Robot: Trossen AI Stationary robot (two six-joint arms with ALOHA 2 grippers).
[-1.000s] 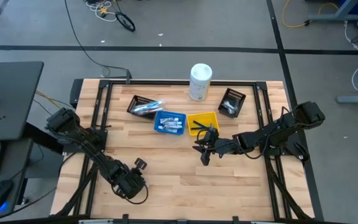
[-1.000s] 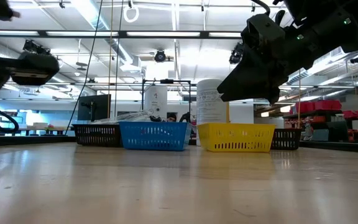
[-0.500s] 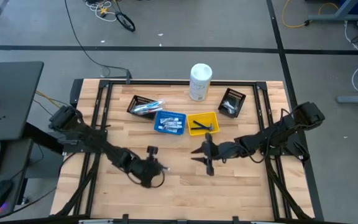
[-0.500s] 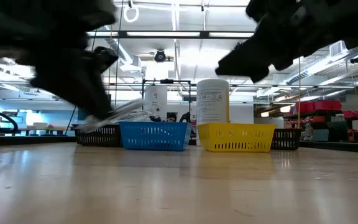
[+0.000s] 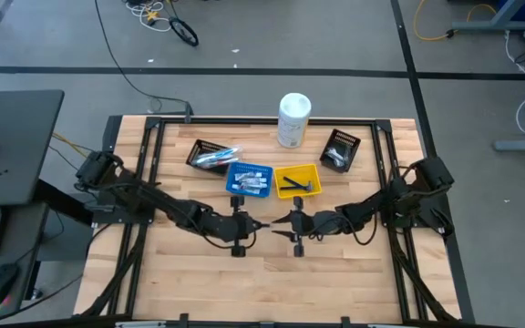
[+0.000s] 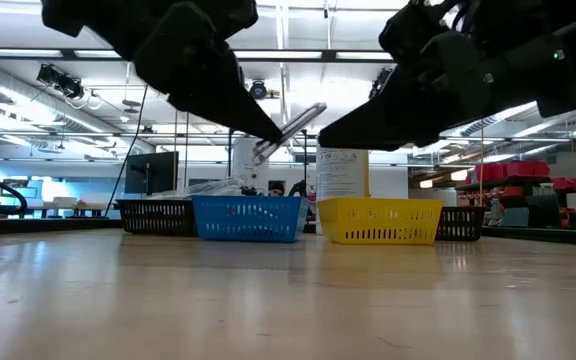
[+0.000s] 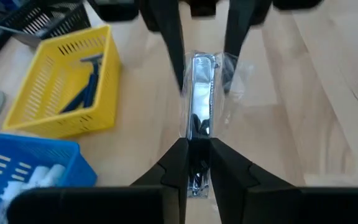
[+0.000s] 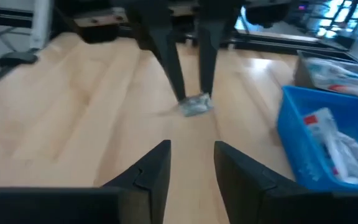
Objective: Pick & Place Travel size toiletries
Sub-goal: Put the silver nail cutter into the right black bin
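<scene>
My left tool (image 7: pixel 192 163), clenched on a slim clear-wrapped shiny item (image 7: pixel 197 99), faces my released right tool (image 8: pixel 191 163) mid-air above the desk (image 5: pixel 354 273) (a handover, I judge), and closing off-centre could drop it.

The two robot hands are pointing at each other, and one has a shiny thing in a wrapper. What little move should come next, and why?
Probably the right hand should ease forward until its open fingers sit around the free end of the slim shiny item in clear wrapping. The left hand is shut on the near end, holding the item out above the wooden table, and the two hands face each other tip to tip, which looks like a handover.
</scene>
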